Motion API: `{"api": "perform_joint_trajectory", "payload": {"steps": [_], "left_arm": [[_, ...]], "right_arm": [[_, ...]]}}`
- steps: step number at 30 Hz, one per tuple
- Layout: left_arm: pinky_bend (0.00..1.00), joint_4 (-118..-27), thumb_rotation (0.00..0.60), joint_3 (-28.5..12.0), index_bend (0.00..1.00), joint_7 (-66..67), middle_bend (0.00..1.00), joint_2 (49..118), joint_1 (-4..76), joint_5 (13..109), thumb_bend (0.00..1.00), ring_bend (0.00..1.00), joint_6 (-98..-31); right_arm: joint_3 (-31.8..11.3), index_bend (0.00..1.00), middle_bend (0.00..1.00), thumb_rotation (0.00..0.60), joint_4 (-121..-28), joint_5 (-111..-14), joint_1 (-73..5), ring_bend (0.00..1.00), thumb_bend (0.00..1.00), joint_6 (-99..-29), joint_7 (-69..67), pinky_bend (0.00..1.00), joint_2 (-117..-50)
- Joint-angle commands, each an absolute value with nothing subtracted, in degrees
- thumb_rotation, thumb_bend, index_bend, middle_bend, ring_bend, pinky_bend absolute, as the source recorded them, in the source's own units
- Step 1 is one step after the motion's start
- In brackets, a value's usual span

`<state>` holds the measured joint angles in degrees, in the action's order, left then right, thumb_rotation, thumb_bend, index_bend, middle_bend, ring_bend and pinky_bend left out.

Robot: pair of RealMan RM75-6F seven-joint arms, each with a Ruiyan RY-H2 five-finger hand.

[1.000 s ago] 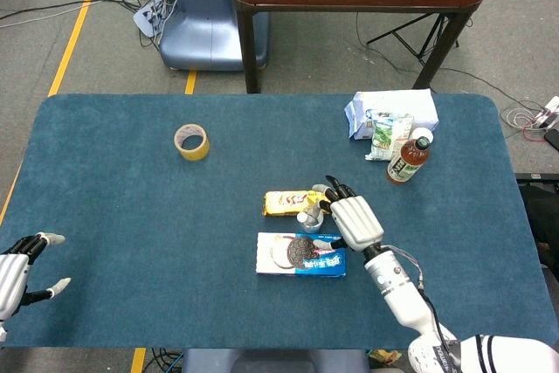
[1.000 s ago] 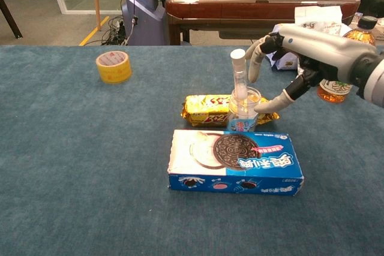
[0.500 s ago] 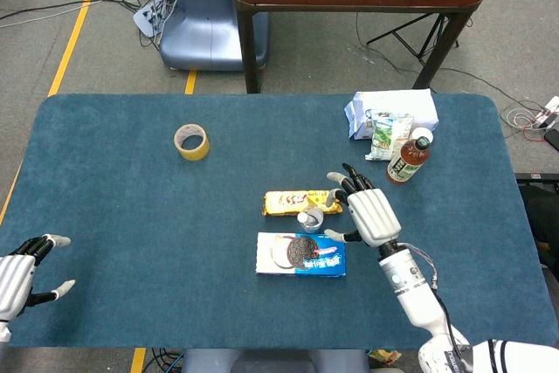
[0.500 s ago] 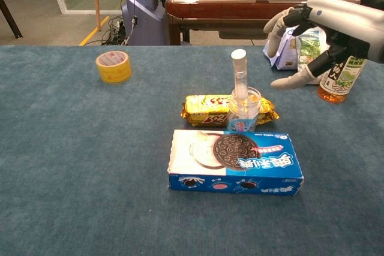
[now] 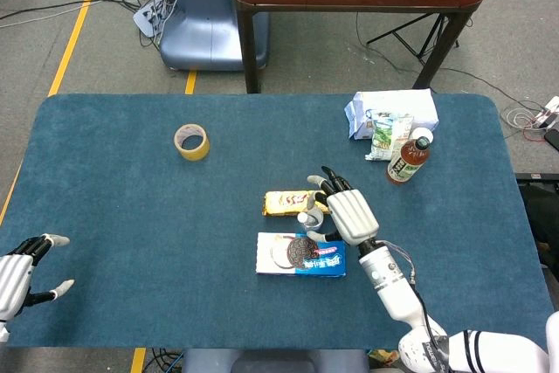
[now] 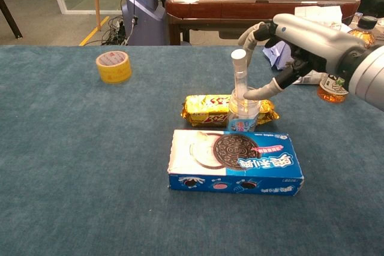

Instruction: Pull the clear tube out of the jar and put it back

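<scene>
Back from the right, the right hand brackets the clear tube, fingers apart, holding nothing; pinch high, lift straight from the jar; left hand idles open

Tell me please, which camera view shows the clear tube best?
The chest view: the clear tube stands side-on out of the jar, white cap up. The head view looks down, showing only its cap end beside the right hand.
</scene>
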<state>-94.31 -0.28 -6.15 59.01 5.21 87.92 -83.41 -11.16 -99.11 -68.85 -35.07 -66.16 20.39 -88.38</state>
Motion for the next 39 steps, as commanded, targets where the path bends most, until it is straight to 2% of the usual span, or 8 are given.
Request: {"api": "perform_joint_trajectory", "payload": {"steps": [1,12,25,39], "left_arm": [[0.46,-94.3,0.6,-0.3,0.31,-6.4,0.31,58.9,5.1,88.0,0.16,0.27,-83.6],[0.46,-94.4,0.6,-0.3,0.31,-7.1,0.31,58.6,5.1,87.9,0.17,0.27,-83.6],[0.46,-94.4,0.6,-0.3,0.31,-7.8,0.31,58.4,5.0,87.8,0.17,0.27,-83.6],[0.46,-94.5,0.6,-0.2,0.31,-7.6,0.31,58.3,5.1,87.9,0.16,0.27,-83.5]], "right_arm": [[-11.2,0.47,0.19,0.6,-98.4,-68.8,-35.4,0.03,0.2,-65.9,20.4,0.15,-89.1],[-11.3,0.47,0.2,0.6,-97.0,-68.5,-35.6,0.03,0.33,-65.5,19.7,0.15,-90.1],[-10.9,0.48,0.2,0.6,-96.1,-68.8,-35.6,0.03,0.39,-65.1,18.6,0.15,-90.7],[-10.8,0.56,0.24,0.6,-96.4,-69.8,-34.9,0.03,0.43,-66.1,18.0,0.15,-90.4]]}}
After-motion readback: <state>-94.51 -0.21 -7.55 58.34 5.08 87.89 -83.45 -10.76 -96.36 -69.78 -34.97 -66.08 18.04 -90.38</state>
